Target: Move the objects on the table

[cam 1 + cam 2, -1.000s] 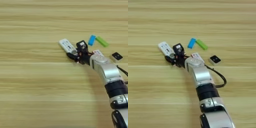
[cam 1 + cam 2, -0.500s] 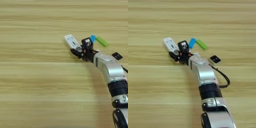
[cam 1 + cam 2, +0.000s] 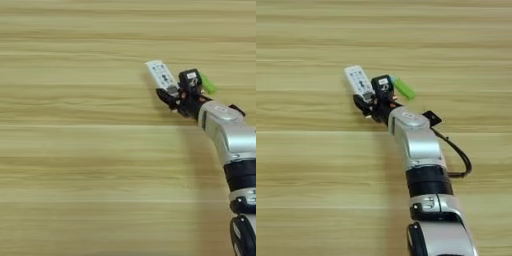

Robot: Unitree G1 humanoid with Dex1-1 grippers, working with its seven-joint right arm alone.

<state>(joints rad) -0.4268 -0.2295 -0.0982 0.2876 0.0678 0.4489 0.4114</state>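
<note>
The white remote control is held up off the table by the right gripper, far of centre, its long axis running from far-left to near-right. It looks like a stiff, light plastic bar with a smooth shell, so I judge it would slide easily on the wood and could twist out of a pinch taken near one end; the narrow sides around its middle seem the safest place to hold it.

The right gripper is at the remote's near-right end, one black finger on each side of it. The jaws stand narrow and appear closed on that end, though the contact itself is hard to make out.

Just right of the gripper a small green piece lies on the wood, partly hidden in the left eye view. Nearer and further right, a small black-topped square piece sits beside the silver forearm.
</note>
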